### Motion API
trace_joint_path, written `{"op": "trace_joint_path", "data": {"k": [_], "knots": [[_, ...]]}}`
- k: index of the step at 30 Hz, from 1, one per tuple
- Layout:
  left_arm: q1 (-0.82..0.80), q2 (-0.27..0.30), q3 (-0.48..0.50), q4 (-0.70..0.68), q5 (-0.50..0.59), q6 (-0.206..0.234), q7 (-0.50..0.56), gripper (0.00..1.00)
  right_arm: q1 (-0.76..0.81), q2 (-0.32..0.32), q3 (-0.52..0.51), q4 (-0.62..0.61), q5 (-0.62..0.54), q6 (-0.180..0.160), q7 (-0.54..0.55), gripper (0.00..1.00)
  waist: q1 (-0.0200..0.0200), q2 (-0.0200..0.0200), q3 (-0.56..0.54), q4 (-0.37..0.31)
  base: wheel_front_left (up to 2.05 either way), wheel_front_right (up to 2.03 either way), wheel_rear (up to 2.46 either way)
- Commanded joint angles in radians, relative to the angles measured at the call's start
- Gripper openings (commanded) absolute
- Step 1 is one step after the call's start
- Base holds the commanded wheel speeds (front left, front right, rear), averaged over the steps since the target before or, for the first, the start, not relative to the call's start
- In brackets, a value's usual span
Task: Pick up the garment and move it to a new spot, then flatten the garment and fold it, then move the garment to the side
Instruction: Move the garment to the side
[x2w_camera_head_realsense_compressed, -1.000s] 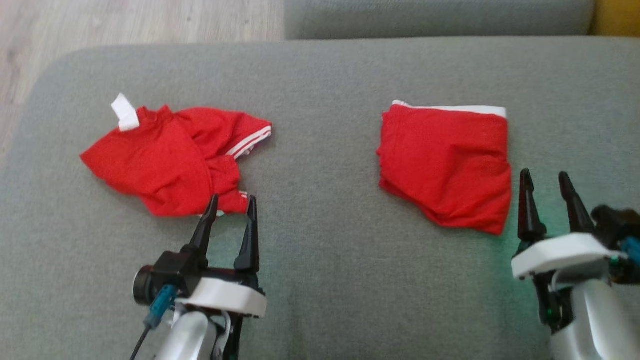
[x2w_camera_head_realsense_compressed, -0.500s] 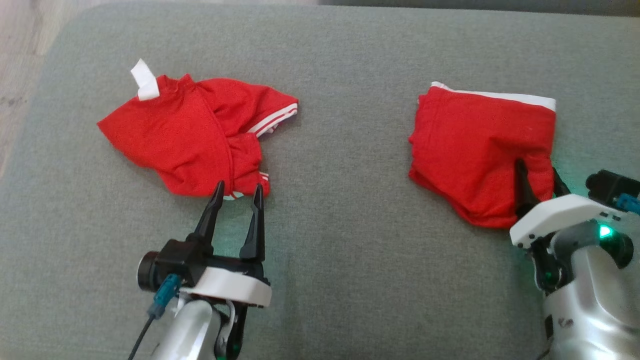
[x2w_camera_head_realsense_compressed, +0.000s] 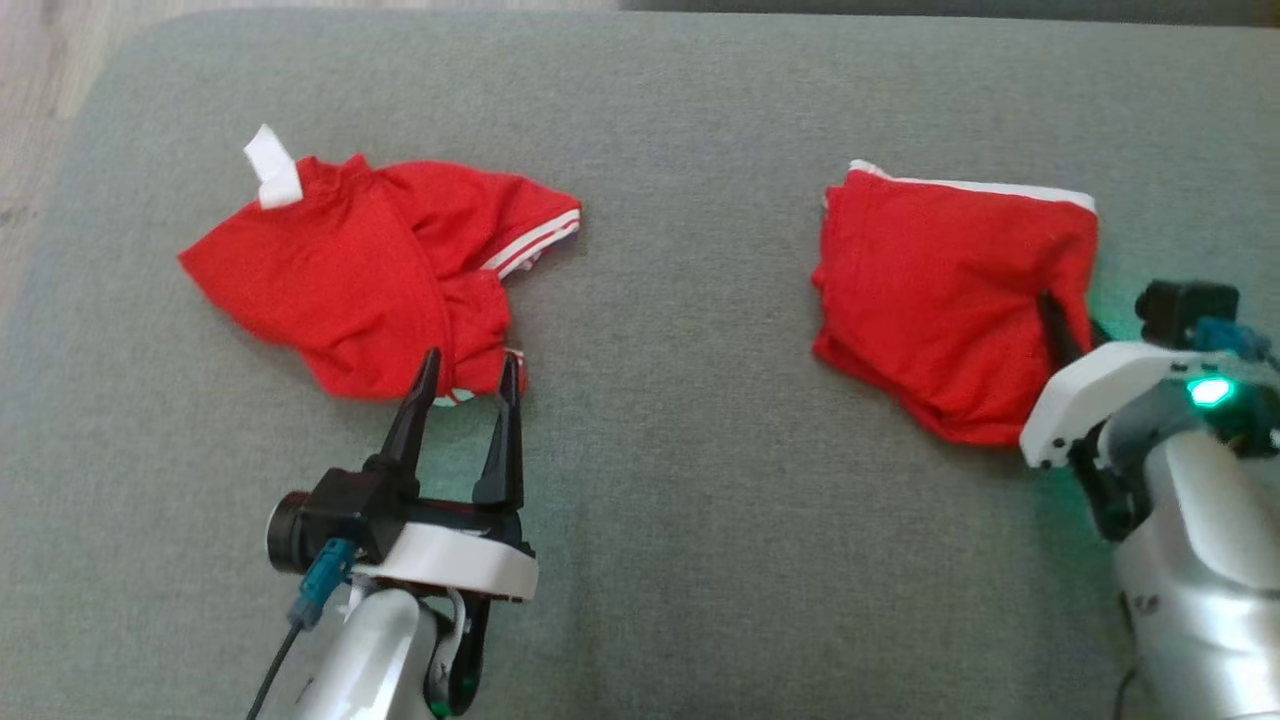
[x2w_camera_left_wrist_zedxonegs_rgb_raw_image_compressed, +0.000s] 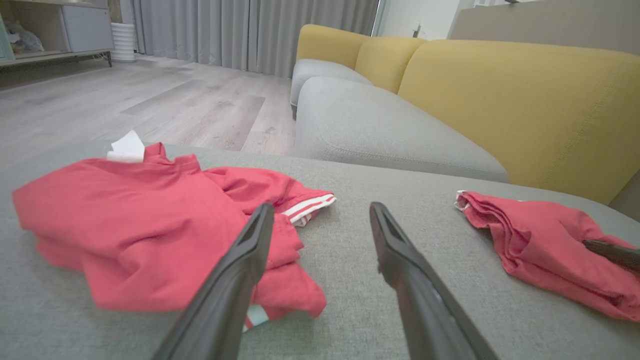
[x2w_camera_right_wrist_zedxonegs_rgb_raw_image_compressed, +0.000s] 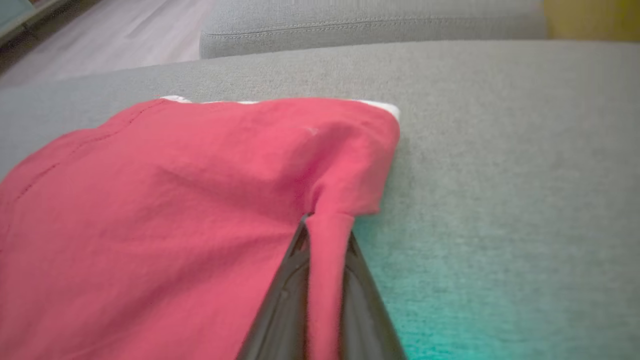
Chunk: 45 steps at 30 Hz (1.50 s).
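Observation:
Two red garments lie on the grey cushion (x2w_camera_head_realsense_compressed: 680, 420). A crumpled red garment (x2w_camera_head_realsense_compressed: 340, 280) with white stripes and a white tag lies at the left. My left gripper (x2w_camera_head_realsense_compressed: 472, 358) stands open at its near edge, its fingers straddling a corner of the cloth; the left wrist view shows that gripper (x2w_camera_left_wrist_zedxonegs_rgb_raw_image_compressed: 321, 207) and garment (x2w_camera_left_wrist_zedxonegs_rgb_raw_image_compressed: 140, 235) too. A folded red garment (x2w_camera_head_realsense_compressed: 940, 290) with a white band lies at the right. My right gripper (x2w_camera_head_realsense_compressed: 1060, 315) is shut on its right edge; the right wrist view shows a fold of red cloth (x2w_camera_right_wrist_zedxonegs_rgb_raw_image_compressed: 200, 200) pinched between the fingers of the right gripper (x2w_camera_right_wrist_zedxonegs_rgb_raw_image_compressed: 327, 225).
The cushion's rounded left edge drops to a wood floor (x2w_camera_head_realsense_compressed: 40, 80). In the left wrist view, a second grey seat (x2w_camera_left_wrist_zedxonegs_rgb_raw_image_compressed: 380, 135) with a yellow backrest (x2w_camera_left_wrist_zedxonegs_rgb_raw_image_compressed: 525, 105) stands beyond the cushion. Bare grey fabric lies between the two garments.
The head camera tilted down. My right gripper moved forward onto the folded garment's right edge and shut on a fold of it. The left gripper stayed open by the crumpled garment.

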Motion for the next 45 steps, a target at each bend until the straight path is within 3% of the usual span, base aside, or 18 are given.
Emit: {"op": "trace_joint_path", "data": {"k": [1,2,6,16,22,28,45], "knots": [[-0.029,0.007,0.035,-0.031,-0.007,0.004,-0.009,1.0,-0.048,-0.049,0.055,-0.032,-0.006,-0.001,-0.001,0.0,-0.0001,0.0,-0.014,-0.013,0.0,0.0,0.0],[-0.029,0.007,0.035,-0.031,-0.007,0.004,-0.009,1.0,-0.048,-0.049,0.055,-0.032,-0.006,-0.001,-0.001,0.0,-0.0001,0.0,-0.014,-0.013,0.0,0.0,0.0],[-0.026,0.007,0.032,-0.041,-0.022,0.005,-0.009,1.0,-0.058,-0.156,0.154,-0.046,0.018,-0.001,0.033,0.0,-0.0001,0.0,-0.029,-0.021,0.0,0.0,0.0],[-0.032,0.007,0.053,-0.066,-0.014,0.003,-0.009,1.0,-0.031,-0.524,0.366,-0.089,0.08,-0.001,0.109,0.0,-0.0001,0.0,0.006,-0.012,0.0,0.0,0.0],[-0.051,0.007,0.051,-0.071,-0.013,-0.006,-0.009,1.0,-0.045,-0.659,0.374,-0.021,0.074,-0.001,0.112,0.0,-0.0001,0.0,0.043,0.008,0.0,0.0,0.0],[-0.064,0.007,0.047,-0.076,-0.018,-0.002,-0.009,1.0,-0.071,-0.682,0.321,0.044,0.058,-0.001,0.098,0.0,-0.0001,0.0,0.07,0.021,0.0,0.0,0.0],[-0.087,0.007,0.061,-0.071,-0.003,-0.008,-0.009,1.0,-0.132,-0.639,0.189,0.065,-0.091,-0.001,0.084,0.0,-0.0001,0.0,0.094,0.011,0.0,0.0,0.0]]}}
